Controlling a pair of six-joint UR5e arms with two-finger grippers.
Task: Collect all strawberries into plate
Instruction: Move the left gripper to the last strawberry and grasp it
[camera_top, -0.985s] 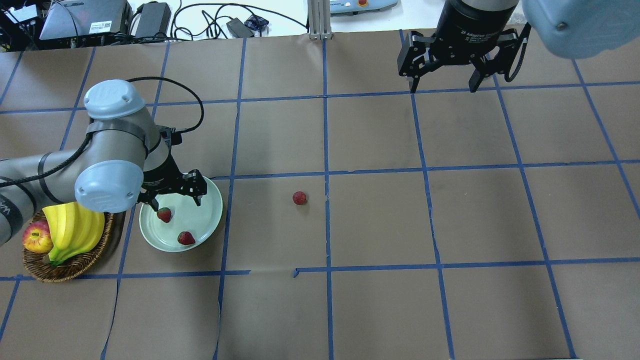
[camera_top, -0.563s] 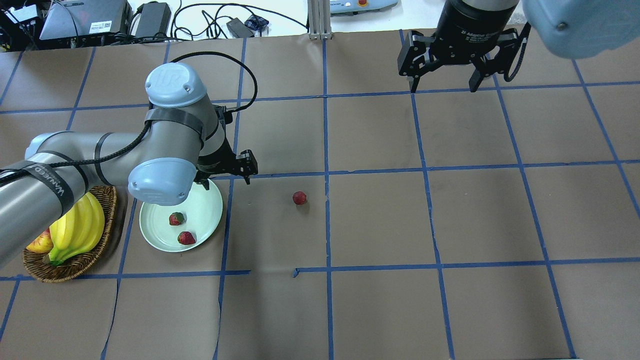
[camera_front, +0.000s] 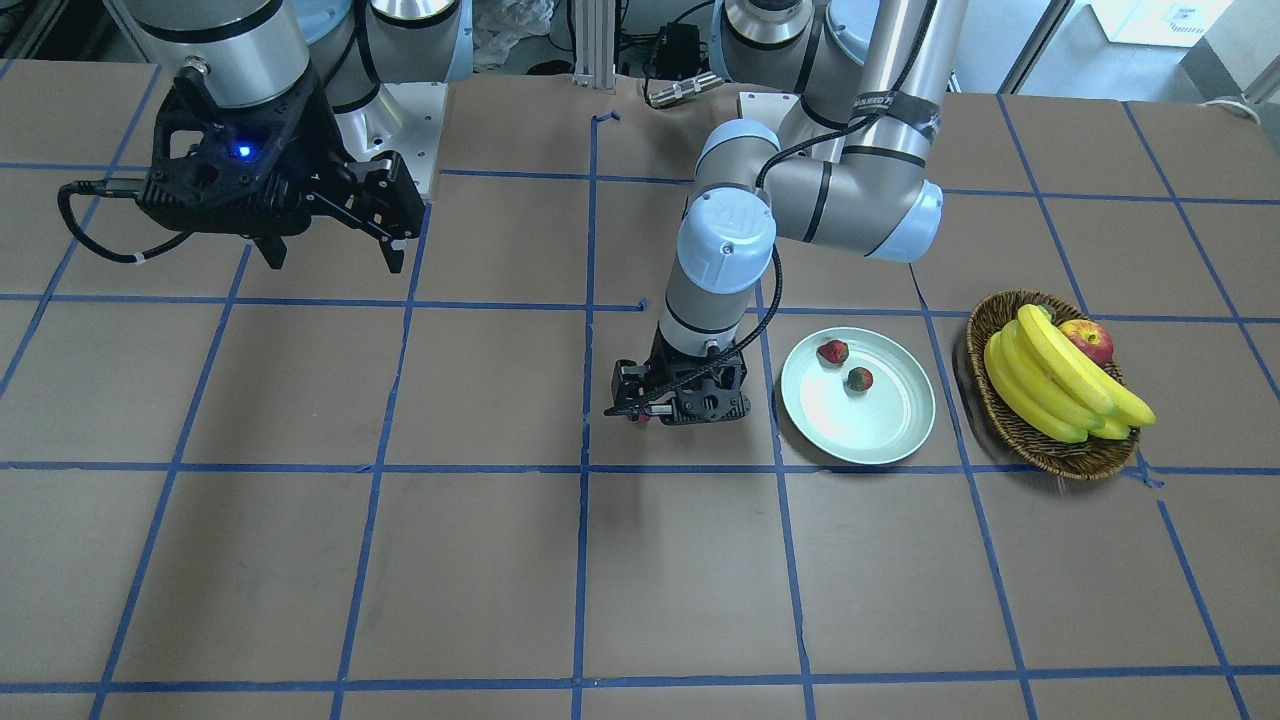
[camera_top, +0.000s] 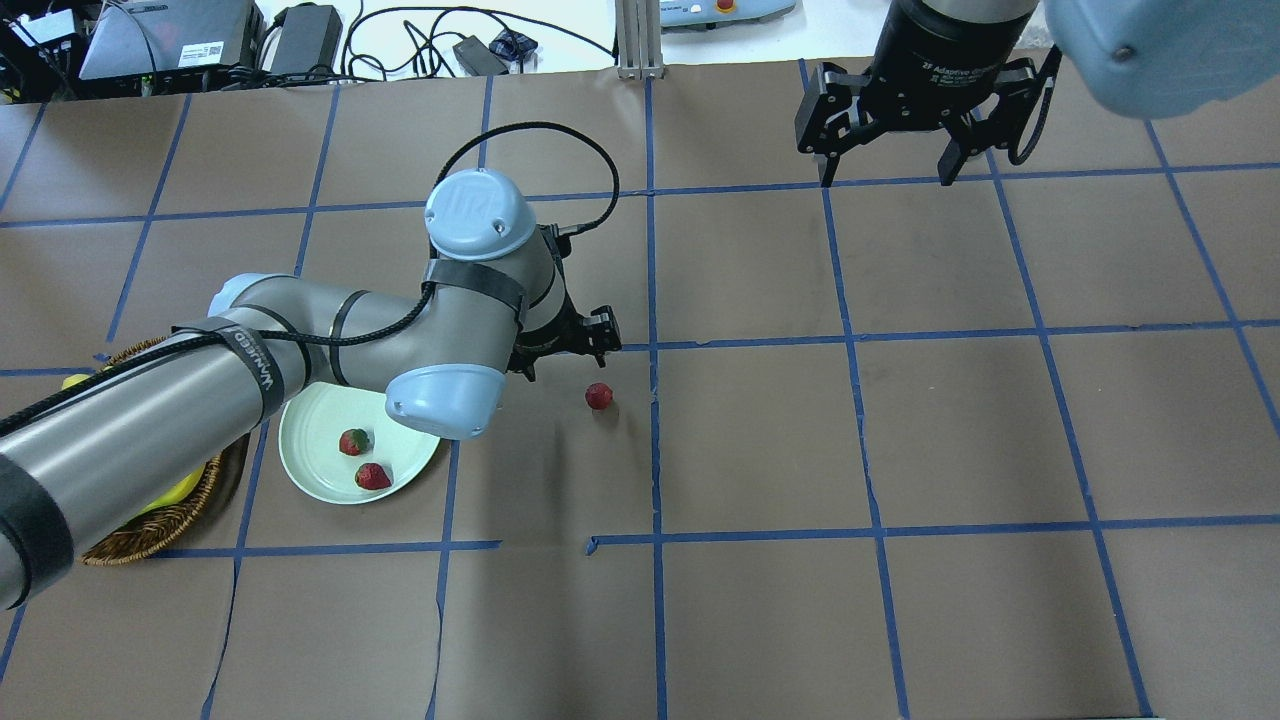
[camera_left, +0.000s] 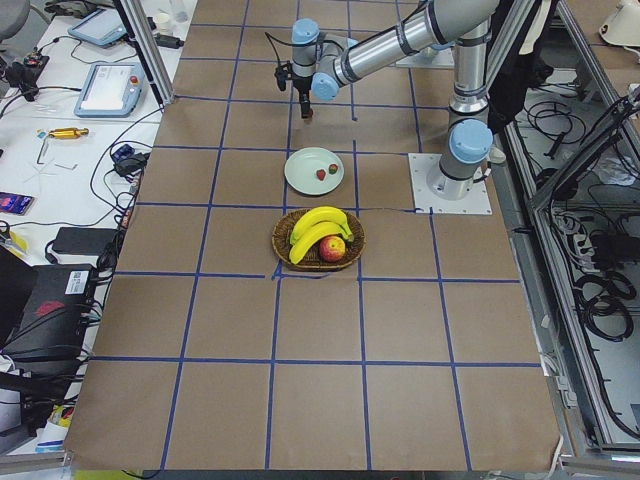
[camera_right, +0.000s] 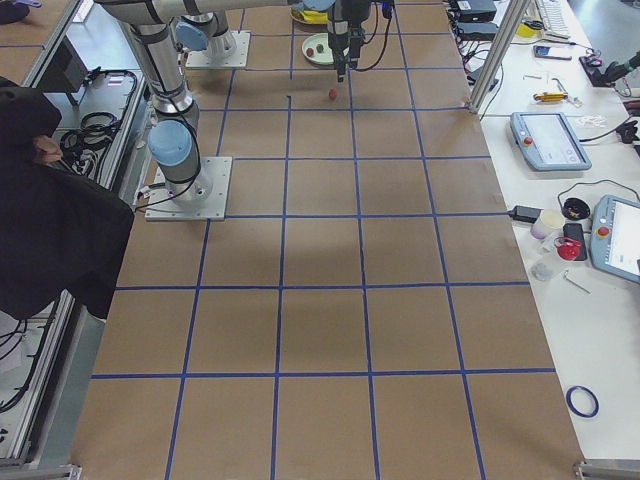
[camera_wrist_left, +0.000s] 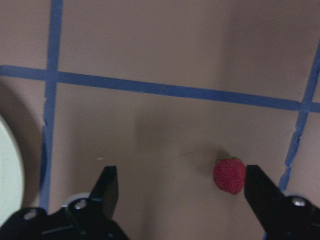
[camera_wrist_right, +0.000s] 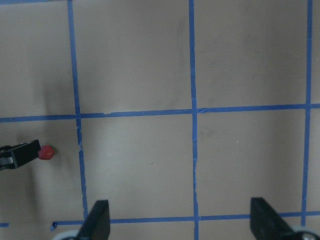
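Observation:
Two strawberries (camera_top: 352, 441) (camera_top: 372, 476) lie on the pale mint-green plate (camera_top: 310, 455), also in the front view (camera_front: 832, 351) (camera_front: 859, 378) on the plate (camera_front: 860, 425). The third strawberry (camera_top: 599, 396) lies on the brown table right of the plate. My left gripper (camera_top: 565, 358) is open and empty, low over the table close beside this berry. In the left wrist view the berry (camera_wrist_left: 229, 175) sits just inside the right fingertip (camera_wrist_left: 257, 182), with the gripper (camera_wrist_left: 181, 185) open. My right gripper (camera_top: 886, 175) hangs open and empty at the far right, also in its wrist view (camera_wrist_right: 180, 215).
A brown wicker basket (camera_front: 1050, 445) with bananas (camera_front: 1050, 380) and a red-yellow apple (camera_front: 1088, 338) stands beside the plate on its outer side. Blue tape lines grid the table. The plate's rim (camera_wrist_left: 7, 175) shows at the left wrist view's left edge.
My left arm has swung right from over the plate to beside the lone strawberry, gripper still open. One berry on the plate shifted slightly. The right arm has not moved.

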